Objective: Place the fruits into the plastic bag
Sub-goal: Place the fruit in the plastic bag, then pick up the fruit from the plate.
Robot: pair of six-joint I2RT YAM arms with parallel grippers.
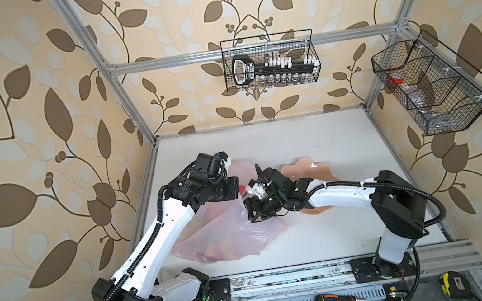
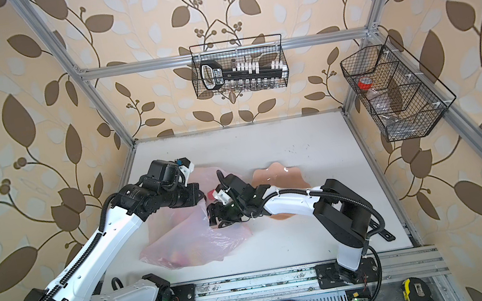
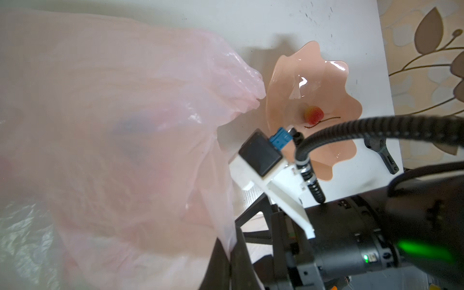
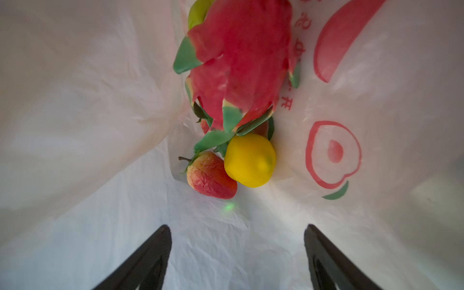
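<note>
Left jaws clamped on the crinkly pale-pink plastic bag point(image 3: 113, 113), right jaws wide apart inside it, with the red-green dragon fruit point(image 4: 238, 62), yellow lemon point(image 4: 249, 160) and red strawberry point(image 4: 211, 175) sitting mid-frame.

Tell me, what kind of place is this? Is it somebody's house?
Probably a robot test booth, not a house. The wallpaper is leafy, but there is a bare metal frame, two robot arms fixed to a rail, and a screwdriver and tape measure lying in front.
</note>
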